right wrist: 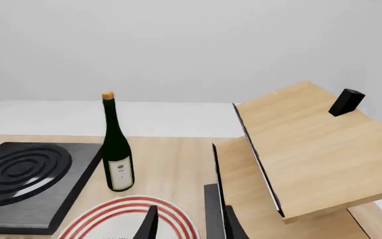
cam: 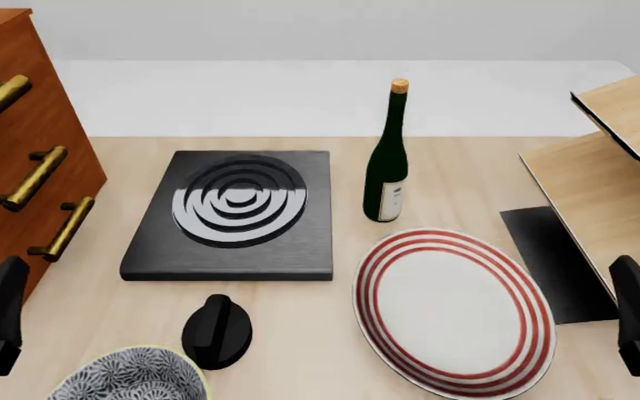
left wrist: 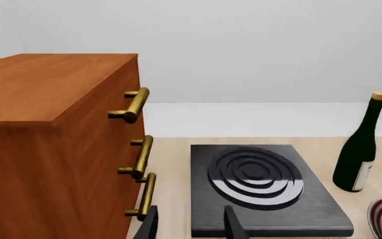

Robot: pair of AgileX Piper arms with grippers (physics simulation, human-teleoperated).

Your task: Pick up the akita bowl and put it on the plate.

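Nothing grasped yet; step in hand is reaching for the akita bowl point(cam: 131, 377). It sits at the near edge of the worktop point(cam: 476, 175), left of centre, cut off by the front view's lower border, just beside a black knob-like object point(cam: 217, 330). The plate point(cam: 453, 307) lies to its right, near but apart, with a wine bottle point(cam: 387, 158) standing behind it.

My left tool point(left wrist: 189, 225) shows two finger tips spread with a gap, holding nothing; the right tool point(right wrist: 187, 224) looks the same, parted and empty. The left arm is closer, so I judge it should take the bowl.

I'd come down over the rim side away from the knob, pinch the wall, and lift straight before crossing. Keep low enough over the plate to set it flat in the middle, and stay clear of the stove point(cam: 231, 212) and cabinet point(cam: 9, 150).
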